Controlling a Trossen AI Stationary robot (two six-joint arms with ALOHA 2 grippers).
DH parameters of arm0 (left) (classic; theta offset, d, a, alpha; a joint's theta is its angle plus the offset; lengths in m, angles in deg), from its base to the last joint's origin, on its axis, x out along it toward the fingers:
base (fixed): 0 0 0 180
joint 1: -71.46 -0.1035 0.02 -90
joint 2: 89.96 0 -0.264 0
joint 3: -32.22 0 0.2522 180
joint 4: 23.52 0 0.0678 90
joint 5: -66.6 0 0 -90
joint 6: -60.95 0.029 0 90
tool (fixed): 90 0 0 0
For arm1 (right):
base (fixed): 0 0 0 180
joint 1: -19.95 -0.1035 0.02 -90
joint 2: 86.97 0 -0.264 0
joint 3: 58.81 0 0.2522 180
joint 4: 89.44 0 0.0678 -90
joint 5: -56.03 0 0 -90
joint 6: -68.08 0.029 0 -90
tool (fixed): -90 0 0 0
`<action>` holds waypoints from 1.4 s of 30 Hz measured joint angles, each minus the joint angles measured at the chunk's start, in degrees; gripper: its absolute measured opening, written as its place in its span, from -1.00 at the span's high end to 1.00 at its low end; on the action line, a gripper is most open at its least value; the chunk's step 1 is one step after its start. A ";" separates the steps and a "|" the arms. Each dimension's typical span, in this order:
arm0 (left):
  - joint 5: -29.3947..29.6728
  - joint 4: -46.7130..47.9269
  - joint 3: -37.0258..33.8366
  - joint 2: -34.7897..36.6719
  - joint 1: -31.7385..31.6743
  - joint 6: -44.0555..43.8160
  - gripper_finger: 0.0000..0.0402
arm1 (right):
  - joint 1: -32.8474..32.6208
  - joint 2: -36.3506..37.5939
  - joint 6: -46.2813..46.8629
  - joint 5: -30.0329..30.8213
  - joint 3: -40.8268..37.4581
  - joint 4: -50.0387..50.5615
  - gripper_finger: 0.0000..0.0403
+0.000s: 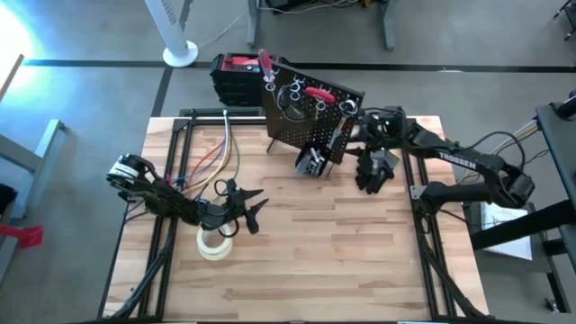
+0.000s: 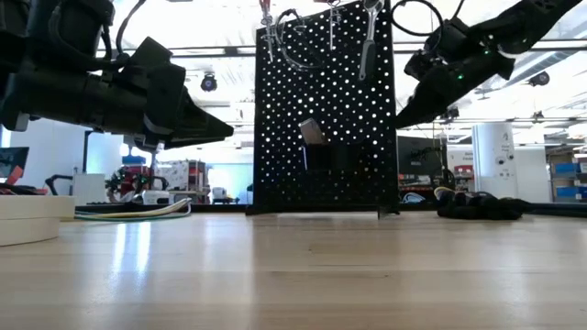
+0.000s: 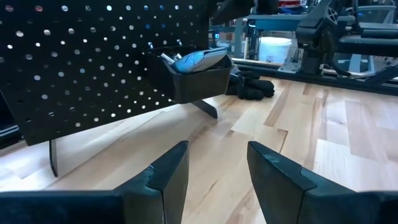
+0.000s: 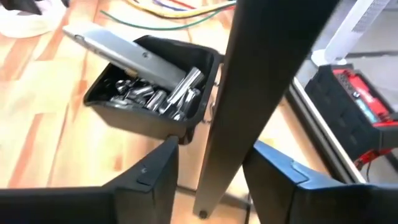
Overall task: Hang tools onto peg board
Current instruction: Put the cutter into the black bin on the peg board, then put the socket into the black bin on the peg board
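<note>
Board (image 1: 310,112) upright at twelve o'clock on tabletop (image 1: 342,252), red and grey tools (image 1: 317,94) hooked on top, silvery bits (image 4: 149,96) in bin (image 4: 134,118). Likely stiff, light, slick steel; best pinched mid-shank. Right tool (image 1: 376,120) at board's edge, parted, empty; left tool (image 1: 255,210) at eight, parted. Smooth wood, cluttered workshop behind.

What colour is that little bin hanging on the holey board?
Black. The bin on the peg board shows best in the right wrist view, holding silvery bits.
</note>
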 joint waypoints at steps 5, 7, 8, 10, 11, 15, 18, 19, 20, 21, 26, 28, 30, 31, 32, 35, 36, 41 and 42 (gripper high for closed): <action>0.00 0.00 0.00 0.00 -0.12 0.06 0.24 | 0.00 3.48 0.44 -0.05 0.00 4.98 0.07; 0.00 0.00 0.00 0.00 -0.12 0.06 0.24 | -0.04 5.17 0.86 0.93 -0.16 6.10 0.03; 0.00 0.00 0.00 0.00 -0.12 0.06 0.24 | -0.04 5.94 0.93 1.13 -0.24 6.22 0.02; 0.00 0.00 0.00 0.02 -0.12 0.10 0.24 | -0.04 7.61 1.30 1.29 -0.44 6.37 0.00; 0.02 0.01 0.00 0.00 -0.12 0.12 0.24 | -0.04 8.36 1.74 1.73 -0.44 6.39 -0.01; 0.02 0.02 0.00 0.02 -0.12 0.13 0.24 | -0.09 11.84 4.93 10.53 -0.44 6.19 -0.01; 0.03 0.02 0.00 0.02 -0.19 0.14 0.24 | 0.12 13.19 9.83 24.03 -0.48 5.15 -0.01; 0.05 0.02 0.00 0.02 -0.24 0.14 0.24 | 0.43 13.19 11.66 27.68 -0.52 4.92 0.00; 0.05 0.02 0.00 0.02 -0.33 0.15 0.24 | 0.87 13.02 12.95 29.95 -0.69 4.94 0.01; 0.06 0.02 0.00 0.02 -0.44 0.15 0.24 | 1.61 12.58 13.97 30.60 -0.95 4.94 0.02; 0.09 -0.04 0.00 0.02 -0.93 0.15 0.24 | 8.20 5.85 19.18 21.48 -1.91 1.57 0.12; 0.09 -0.14 0.00 0.02 -0.95 0.15 0.24 | 12.17 1.22 22.06 16.31 -2.24 -0.32 0.17; 0.09 -0.22 0.00 0.02 -0.95 0.05 0.24 | 15.56 -3.95 24.62 10.44 -2.48 -3.25 0.22; 0.09 -0.22 0.00 0.02 -0.95 0.01 0.24 | 16.82 -6.68 25.62 7.22 -2.47 -5.38 0.25; 0.09 -0.22 0.00 0.02 -0.95 -0.01 0.24 | 17.72 -9.40 26.08 4.64 -2.47 -7.15 0.27; 0.09 -0.22 0.00 0.02 -0.93 -0.03 0.24 | 18.49 -17.07 26.81 1.79 -2.46 -11.92 0.34; 0.09 -0.22 0.00 0.02 -0.93 -0.03 0.24 | 18.49 -19.35 26.58 1.69 -2.24 -12.64 0.35; 1.88 -0.03 0.00 0.02 -1.00 0.10 0.24 | 18.16 -29.02 25.26 2.32 -0.08 -16.62 0.36; 2.09 -0.04 0.00 0.02 -1.12 0.19 0.24 | 18.16 -30.35 24.99 2.45 0.54 -16.85 0.34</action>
